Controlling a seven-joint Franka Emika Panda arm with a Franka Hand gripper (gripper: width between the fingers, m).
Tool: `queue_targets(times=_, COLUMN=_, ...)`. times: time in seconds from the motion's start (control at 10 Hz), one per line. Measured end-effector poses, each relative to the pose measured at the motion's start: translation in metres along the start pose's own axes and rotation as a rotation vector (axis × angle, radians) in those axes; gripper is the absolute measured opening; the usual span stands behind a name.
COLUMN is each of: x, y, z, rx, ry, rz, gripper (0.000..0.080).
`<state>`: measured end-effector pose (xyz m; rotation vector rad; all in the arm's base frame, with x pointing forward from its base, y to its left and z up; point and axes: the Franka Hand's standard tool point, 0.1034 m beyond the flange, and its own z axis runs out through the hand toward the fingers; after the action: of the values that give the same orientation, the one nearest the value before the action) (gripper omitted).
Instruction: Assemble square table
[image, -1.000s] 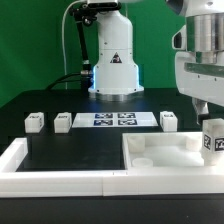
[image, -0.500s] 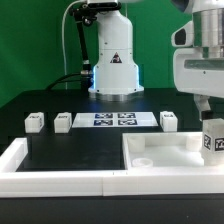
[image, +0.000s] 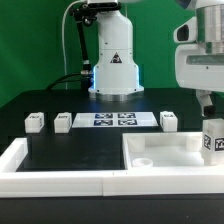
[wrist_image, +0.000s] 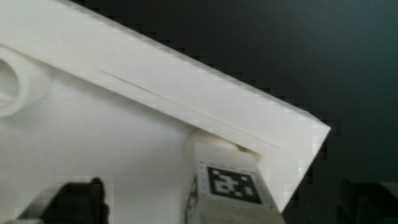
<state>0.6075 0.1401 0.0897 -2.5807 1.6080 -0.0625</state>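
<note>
Square table slab (image: 165, 156) is lying flat on the black bench (image: 70, 148), toward the exterior view's right, with its raised rim facing up. One tagged leg (image: 213, 138) is standing upright at the slab's near right corner, tucked against the rim. The gripper (image: 206, 103) is hovering directly above that leg, apart from it, with its jaws spread wide and holding nothing. In the wrist view the slab's corner (wrist_image: 267, 115) is filling much of the picture, and the leg (wrist_image: 228, 178) is sitting between the two dark fingers (wrist_image: 80, 200) without touching either. Three more legs (image: 35, 122) (image: 63, 121) (image: 168, 120) are resting on the bench in a row beside the marker board (image: 113, 119), well apart from the gripper. A white border rail (image: 15, 160) is running along the bench's front and the exterior view's left.
</note>
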Motion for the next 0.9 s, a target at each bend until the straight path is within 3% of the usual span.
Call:
queue_targets(times=0.2, x=0.000, y=0.000, z=0.000, rx=-0.001, ry=0.000, rz=-0.002, gripper=0.0649)
queue_targets(times=0.4, x=-0.003, y=0.010, z=-0.005, rx=-0.009, ry=-0.009, rz=-0.172, gripper=0.0649)
queue_targets(times=0.7, x=0.013, y=0.016, z=-0.015, rx=0.013, ry=-0.022, rz=-0.381, gripper=0.0649)
queue_targets(times=0.9, x=0.012, y=0.017, z=-0.014, rx=0.011, ry=-0.022, rz=-0.380, gripper=0.0649)
